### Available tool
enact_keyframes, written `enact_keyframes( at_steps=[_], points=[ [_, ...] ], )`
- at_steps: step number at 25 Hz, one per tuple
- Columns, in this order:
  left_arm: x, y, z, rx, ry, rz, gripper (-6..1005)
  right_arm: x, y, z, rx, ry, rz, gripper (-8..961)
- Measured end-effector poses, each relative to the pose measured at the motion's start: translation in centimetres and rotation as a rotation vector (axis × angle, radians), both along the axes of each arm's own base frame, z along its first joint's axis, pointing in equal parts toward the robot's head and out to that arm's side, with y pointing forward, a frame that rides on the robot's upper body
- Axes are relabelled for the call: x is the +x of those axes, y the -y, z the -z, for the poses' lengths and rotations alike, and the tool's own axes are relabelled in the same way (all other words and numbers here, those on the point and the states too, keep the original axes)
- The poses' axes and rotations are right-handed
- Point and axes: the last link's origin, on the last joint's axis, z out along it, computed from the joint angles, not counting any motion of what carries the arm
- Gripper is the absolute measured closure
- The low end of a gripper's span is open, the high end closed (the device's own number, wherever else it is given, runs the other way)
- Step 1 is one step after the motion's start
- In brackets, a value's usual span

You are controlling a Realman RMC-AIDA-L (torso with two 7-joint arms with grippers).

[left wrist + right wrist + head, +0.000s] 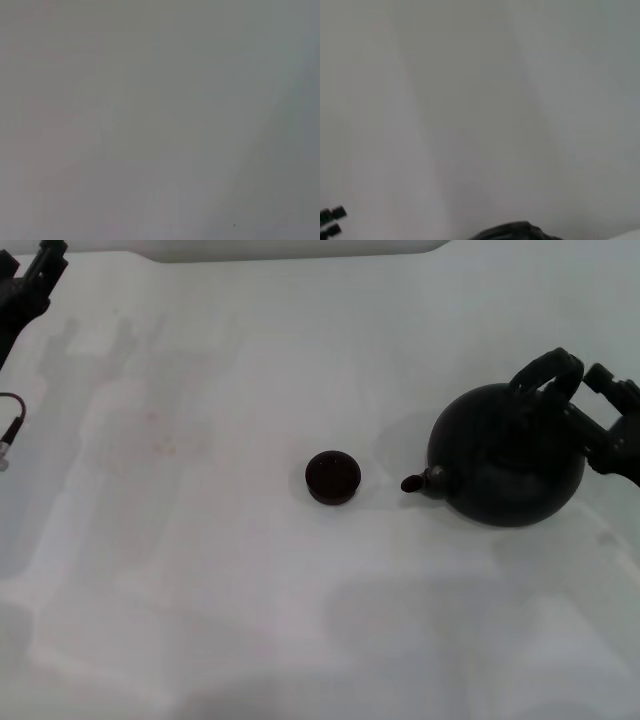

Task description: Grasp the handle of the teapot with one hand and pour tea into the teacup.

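Observation:
The matte-black teapot point(505, 455) is at the right of the white table point(200, 570) in the head view, its short spout point(413, 483) pointing left toward the teacup point(332, 477). The teacup is small, low and black, a short gap left of the spout. The black arched handle point(545, 368) rises over the pot and leans right. My right gripper point(580, 375) comes in from the right edge and is opening at the handle's right side. A dark curved edge of the teapot point(515, 231) shows in the right wrist view. My left gripper point(30, 280) is parked at the far left corner.
A cable end point(8, 435) hangs at the left edge of the head view. The left wrist view shows only plain grey backdrop. Small black parts point(330, 220) show far off in the right wrist view.

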Motion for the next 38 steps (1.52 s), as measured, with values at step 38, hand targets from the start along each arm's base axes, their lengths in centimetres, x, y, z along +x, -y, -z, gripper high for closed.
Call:
enact_keyframes(
  at_steps=[38],
  points=[
    [0.0, -0.7, 0.6, -0.007, -0.142, -0.015, 197, 2.9, -0.6, -5.2, 0.468, 0.309, 0.106, 95]
  ],
)
